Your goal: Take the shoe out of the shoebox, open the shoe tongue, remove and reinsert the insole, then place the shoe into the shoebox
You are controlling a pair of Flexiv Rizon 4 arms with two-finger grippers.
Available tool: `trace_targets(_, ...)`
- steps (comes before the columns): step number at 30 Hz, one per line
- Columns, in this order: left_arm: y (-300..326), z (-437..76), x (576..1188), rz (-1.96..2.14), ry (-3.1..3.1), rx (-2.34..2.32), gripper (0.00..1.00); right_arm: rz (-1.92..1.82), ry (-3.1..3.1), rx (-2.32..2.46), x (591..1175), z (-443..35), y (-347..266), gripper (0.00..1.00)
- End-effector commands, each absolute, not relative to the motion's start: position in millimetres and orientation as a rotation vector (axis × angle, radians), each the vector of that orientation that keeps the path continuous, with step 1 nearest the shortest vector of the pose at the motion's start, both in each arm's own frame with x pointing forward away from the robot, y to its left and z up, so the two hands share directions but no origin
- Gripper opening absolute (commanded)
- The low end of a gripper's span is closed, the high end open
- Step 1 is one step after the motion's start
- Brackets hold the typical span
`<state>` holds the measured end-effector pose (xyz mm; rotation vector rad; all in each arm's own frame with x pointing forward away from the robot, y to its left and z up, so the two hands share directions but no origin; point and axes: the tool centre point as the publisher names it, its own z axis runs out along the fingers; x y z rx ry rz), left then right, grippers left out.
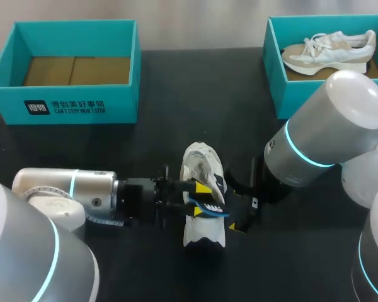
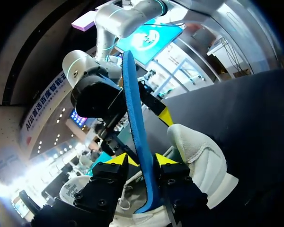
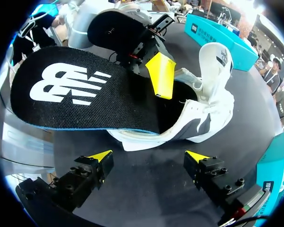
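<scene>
On the bench (image 1: 82, 148) between the arms lies the light white shoe (image 1: 205, 231), the left fingers (image 2: 114, 162) pinching its thin, floppy-looking insole (image 2: 134, 118) by both faces, best held mid-length I'd say, while the right fingers (image 3: 100, 155) gape empty alongside.

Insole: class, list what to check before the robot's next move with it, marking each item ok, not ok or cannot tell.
1. Left gripper shut on insole: ok.
2. Insole's end inside shoe: ok.
3. Insole lying flat in shoe: not ok, most of it sticks out.
4. Shoe sole-down on table: ok.
5. Right gripper open, apart from shoe: ok.
6. Left box free of shoes: ok.
</scene>
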<state>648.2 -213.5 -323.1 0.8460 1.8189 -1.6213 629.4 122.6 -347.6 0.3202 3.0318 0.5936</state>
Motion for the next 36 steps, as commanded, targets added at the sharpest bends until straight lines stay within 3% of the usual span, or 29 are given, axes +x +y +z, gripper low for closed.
trace_targets(1,-216.5,-317.1,644.7,-1.582,1.878,0.865,0.34,0.592,3.029,0.322,628.1,-348.5,123.7,1.0)
trace_targets(9,-218.1,-309.8,633.1,-1.513,1.971,0.894,0.27,0.592,3.029,0.322,628.1,-348.5,123.7,1.0)
trace_targets(20,-215.9,-325.5,625.0,-1.469,2.053,0.88,0.0,0.592,3.029,0.322,628.1,-348.5,123.7,1.0)
trace_targets(36,-220.4,-348.1,640.5,-1.438,1.869,0.877,0.0,0.592,3.029,0.322,628.1,-348.5,123.7,1.0)
